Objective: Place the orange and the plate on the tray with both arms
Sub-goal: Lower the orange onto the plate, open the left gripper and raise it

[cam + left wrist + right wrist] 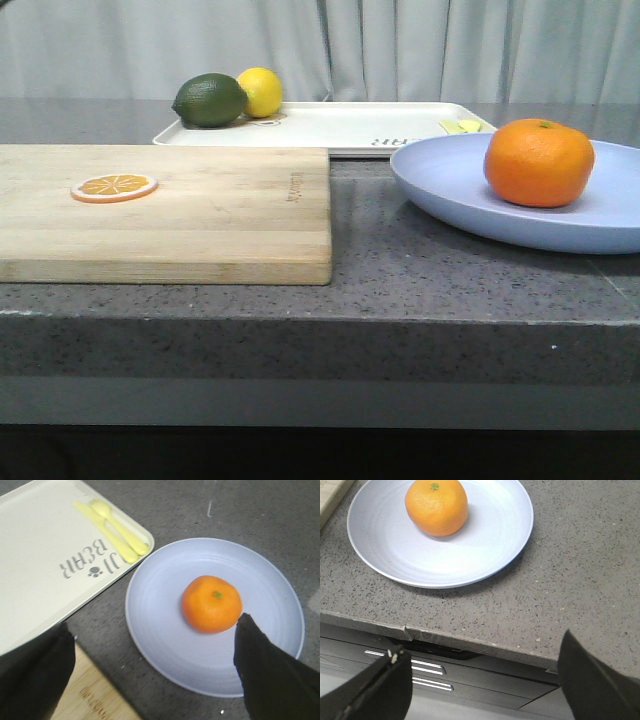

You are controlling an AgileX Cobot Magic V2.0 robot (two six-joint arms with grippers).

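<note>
Front view shows the orange [539, 162] sitting on the plate [470, 200], a little toward the plate's far side, its green stem dot facing up. The plate rests on the grey speckled table [400, 270], just beside the wooden cutting board [200, 215] and in front of the tray [330, 125], whose near corner the plate's rim hides in this view. From the left wrist view the plate and the tray [40, 555] lie very close but apart, a thin strip of table showing between them.

On the tray, away from the plate, lie a dark green lime [210, 100] and a yellow lemon [262, 90], touching each other; at the corner nearest the plate lie yellow plastic cutlery pieces [112, 530] beside dark lettering. An orange slice [114, 187] lies flat on the cutting board, well apart from the plate.

The left tool [150, 672] hangs above the plate's edge with fingers spread wide, holding nothing. The right tool [485, 682] hovers over the table's front edge, near the plate, fingers likewise spread and empty.
</note>
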